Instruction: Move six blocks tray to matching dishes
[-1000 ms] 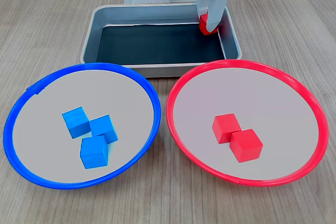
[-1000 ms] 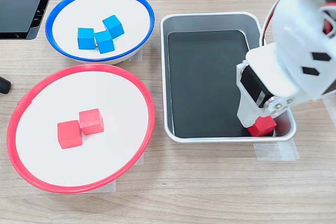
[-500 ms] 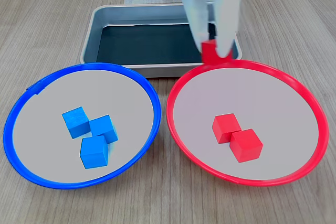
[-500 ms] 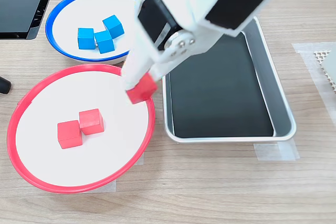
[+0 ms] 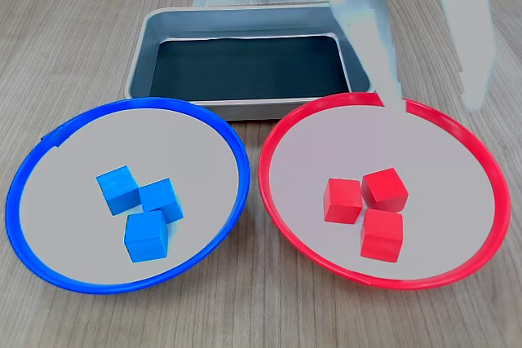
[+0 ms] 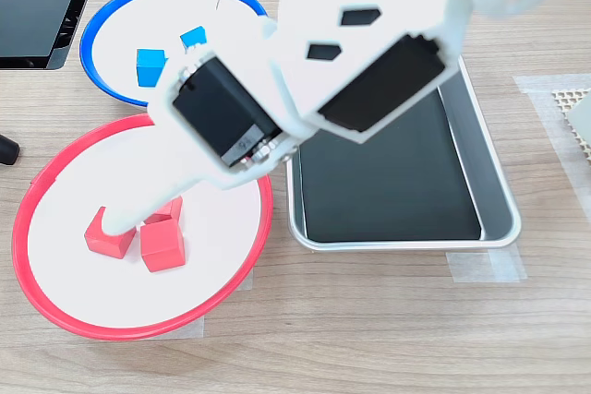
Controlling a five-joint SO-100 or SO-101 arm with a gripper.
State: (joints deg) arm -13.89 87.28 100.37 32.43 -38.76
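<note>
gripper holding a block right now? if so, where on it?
Nothing held. The gripper is open above the red-rimmed dish, fingers spread and blurred. All three red blocks lie on the dish floor below, none between the fingers.

Three red cubes (image 5: 364, 206) lie clustered on the pale floor of the red-rimmed dish (image 5: 281, 135), touching one another, directly beneath the white gripper (image 5: 432, 103), whose two fingers are spread wide with nothing between them; in a fixed view, one finger's tip (image 6: 118, 220) reaches down among these cubes (image 6: 138, 239); three blue cubes (image 5: 140, 212) sit bunched together in the blue-rimmed dish (image 5: 236, 147), well apart from the gripper, to its left in the other fixed view; the silver-grey tray (image 5: 151, 34), dark-bottomed and holding no cubes, lies behind both dishes, just beside the gripper.
</note>
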